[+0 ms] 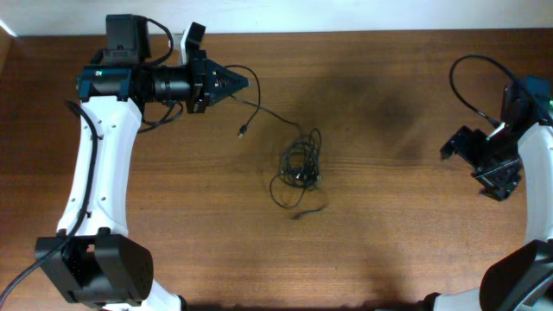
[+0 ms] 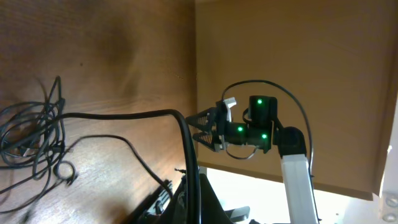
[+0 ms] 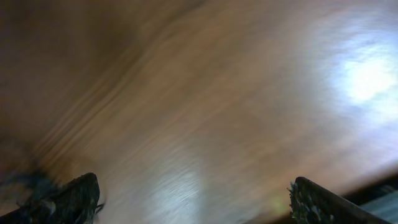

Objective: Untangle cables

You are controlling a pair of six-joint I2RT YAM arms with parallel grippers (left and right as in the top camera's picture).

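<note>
The big brown wooden table [image 1: 406, 250] has the thin black cables [image 1: 300, 166] lying near its middle, most of them in one small messy knot. The left gripper [image 1: 242, 83] is squeezed tight on one strand and holds it away from the knot, so one little plug end [image 1: 242, 132] sticks out free, while the right gripper [image 2: 198, 127] moves far off at the side, jaws wide apart with nothing in them. I think the job has only just begun: one cord is stretched out, but the knot is not yet undone.
</note>
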